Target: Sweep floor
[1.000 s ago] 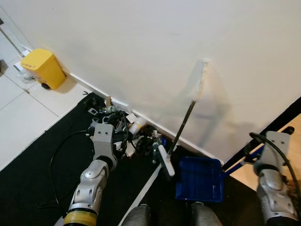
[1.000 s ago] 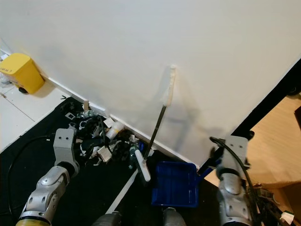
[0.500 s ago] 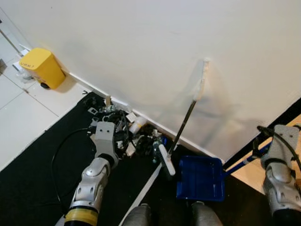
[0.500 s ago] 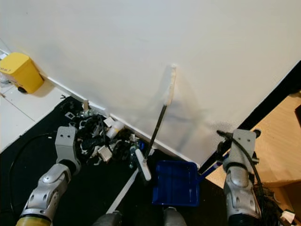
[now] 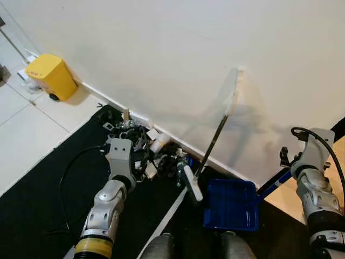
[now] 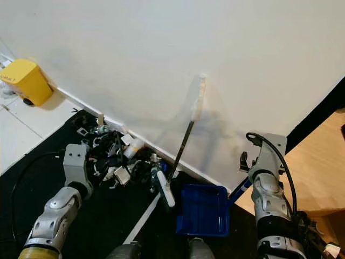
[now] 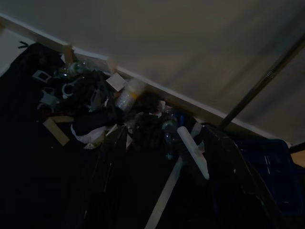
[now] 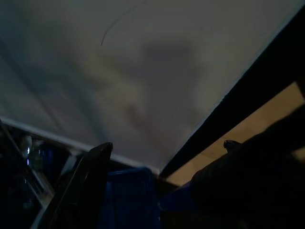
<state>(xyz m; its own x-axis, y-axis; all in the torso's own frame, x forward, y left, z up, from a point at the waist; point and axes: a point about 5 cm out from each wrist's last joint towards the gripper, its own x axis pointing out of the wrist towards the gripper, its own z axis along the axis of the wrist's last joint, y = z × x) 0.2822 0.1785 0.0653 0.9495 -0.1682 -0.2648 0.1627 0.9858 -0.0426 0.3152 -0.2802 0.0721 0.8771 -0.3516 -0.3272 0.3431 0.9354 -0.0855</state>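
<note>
Litter [image 5: 143, 154] heaped on the black mat [image 5: 38, 210] against the white wall's baseboard [image 5: 108, 102]: scraps, a bottle, tangled dark bits. Just beside it, broom [image 5: 207, 154] propped against the wall, white head [image 5: 192, 183] down on the mat, touching the near edge of the pile. Blue dustpan [image 5: 230, 205] flat on the mat just right of the broom head, its long blue handle [image 5: 275, 183] angled up toward the right arm. Yellow bin [image 5: 51, 78] well apart, on the tiles at far left.

Left gripper [image 7: 162, 176] poised low over the pile, fingers spread, holding nothing. Right gripper [image 8: 157, 186] raised near the dustpan handle, fingers parted; cannot tell whether clasping anything.

Likely step in hand: reaching for the tools, sweeping not begun. Risks: a nudge to the leaning broom, sending it sliding down the wall onto the pile; a brush against the litter, scattering it along the baseboard; a bump on the long handle, tipping the dustpan.
</note>
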